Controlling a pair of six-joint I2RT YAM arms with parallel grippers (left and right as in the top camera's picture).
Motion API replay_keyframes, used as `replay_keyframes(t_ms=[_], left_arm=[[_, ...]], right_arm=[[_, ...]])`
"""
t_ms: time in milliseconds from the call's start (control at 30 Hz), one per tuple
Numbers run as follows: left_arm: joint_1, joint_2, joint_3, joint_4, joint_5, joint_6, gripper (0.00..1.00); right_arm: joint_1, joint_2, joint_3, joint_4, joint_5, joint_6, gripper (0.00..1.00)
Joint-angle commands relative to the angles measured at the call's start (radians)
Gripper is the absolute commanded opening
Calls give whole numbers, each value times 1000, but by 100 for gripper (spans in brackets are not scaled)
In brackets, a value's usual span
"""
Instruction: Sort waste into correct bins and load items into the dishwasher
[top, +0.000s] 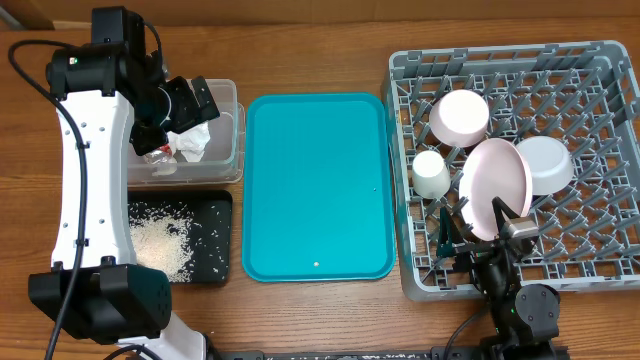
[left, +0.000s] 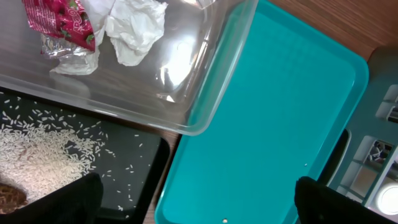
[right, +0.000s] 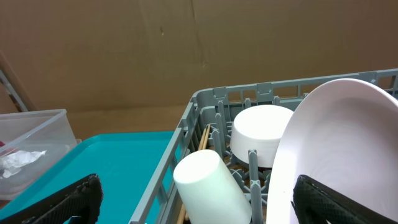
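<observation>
Teal plastic fills the middle of the frame: the serving tray (top: 317, 185) lies bare except for a tiny pale speck (top: 317, 264) near its lower edge, too small to identify. At upper left, the clear tub (top: 236, 140) holds the crumpled napkin (top: 193, 143) and the red wrapper (left: 59, 18), side by side. Just below it, the black tray (top: 215, 215) carries the rice grains (top: 160, 243), heaped towards its lower left.

On the right, the grey dish rack (top: 600, 150) holds the tableware: a bowl (top: 460, 115) at upper left, the small cup (top: 431, 172) below it, the large plate (top: 495, 188) standing on edge among the pegs, and a smaller dish (top: 545, 163) beside it.

The left gripper (left: 198, 193) hangs over the tub, jaws spread wide and holding nothing. The right gripper (right: 198, 196) sits at the rack's lower edge facing the cup and plate, jaws equally wide and empty.

To my eye the sorting and loading look essentially finished. The next move probably calls for lifting both arms clear without knocking the upright plate. If the speck is a stray grain, it would need a fine pinch and a short carry to the black tray.
</observation>
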Motion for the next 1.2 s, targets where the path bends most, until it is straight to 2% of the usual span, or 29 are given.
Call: replay_keyframes(t_ms=[0, 433, 833, 1167], left_arm=[[-1, 2, 22, 0, 8, -14, 100], [-35, -26, 21, 8, 6, -14, 100], [-131, -293, -8, 8, 5, -14, 100], [-131, -605, -267, 4, 5, -14, 100]], right_arm=[[-8, -12, -10, 1, 6, 5, 100], [-8, -12, -10, 1, 6, 5, 100], [-8, -12, -10, 1, 6, 5, 100], [-8, -12, -10, 1, 6, 5, 100]])
